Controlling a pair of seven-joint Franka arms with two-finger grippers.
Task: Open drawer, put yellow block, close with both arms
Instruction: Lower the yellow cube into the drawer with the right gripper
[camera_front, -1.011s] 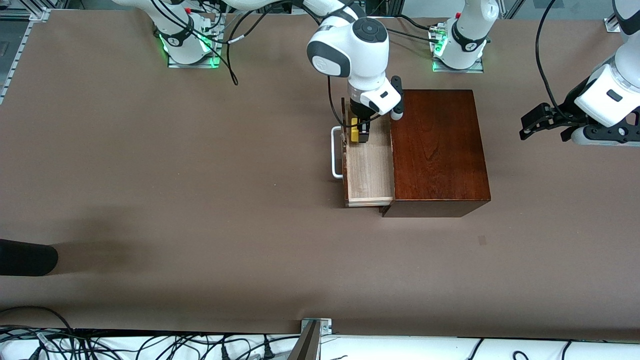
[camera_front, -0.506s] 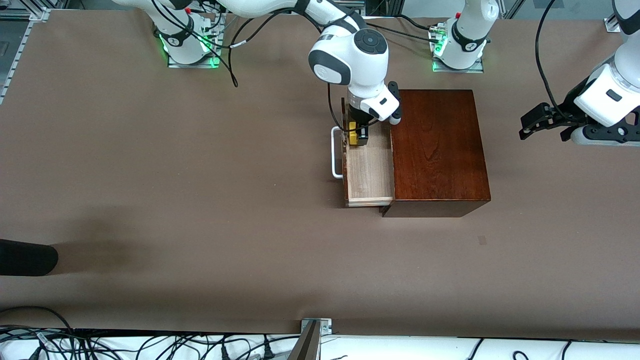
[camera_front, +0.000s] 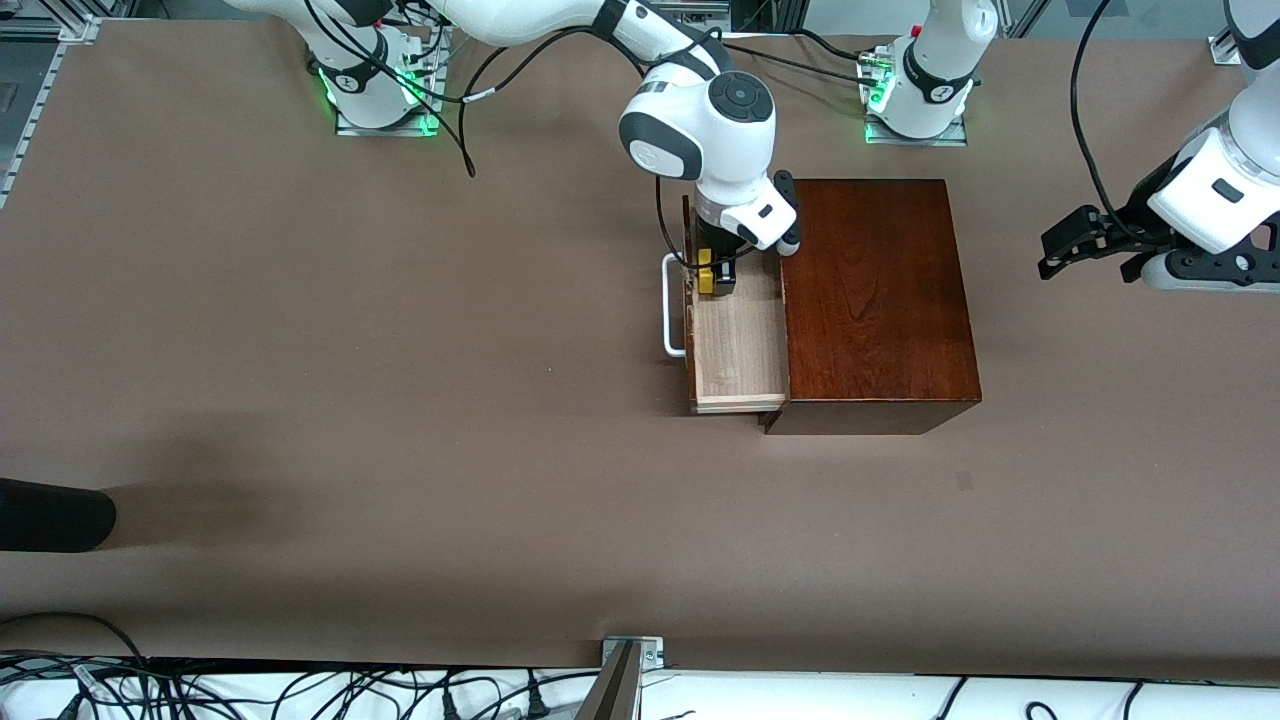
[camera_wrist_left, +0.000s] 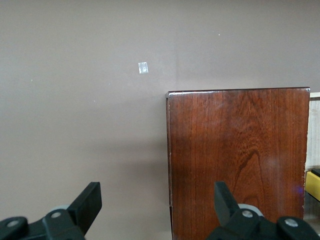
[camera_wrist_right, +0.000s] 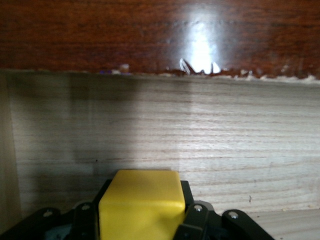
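The drawer stands pulled out of the mahogany box, its white handle toward the right arm's end of the table. My right gripper reaches down into the tray, shut on the yellow block. The right wrist view shows that block clamped between the black fingers just above the pale floor. My left gripper waits open and empty over the table, off the box toward the left arm's end. In the left wrist view, the gripper faces the box.
A black rounded object pokes in at the right arm's end of the table, nearer the camera. A small tape mark lies on the brown table, nearer the camera than the box. Dark glossy wood borders the tray floor.
My right gripper has sunk lower into the drawer with the yellow block still clamped. The left arm and the drawer have stayed where they were.
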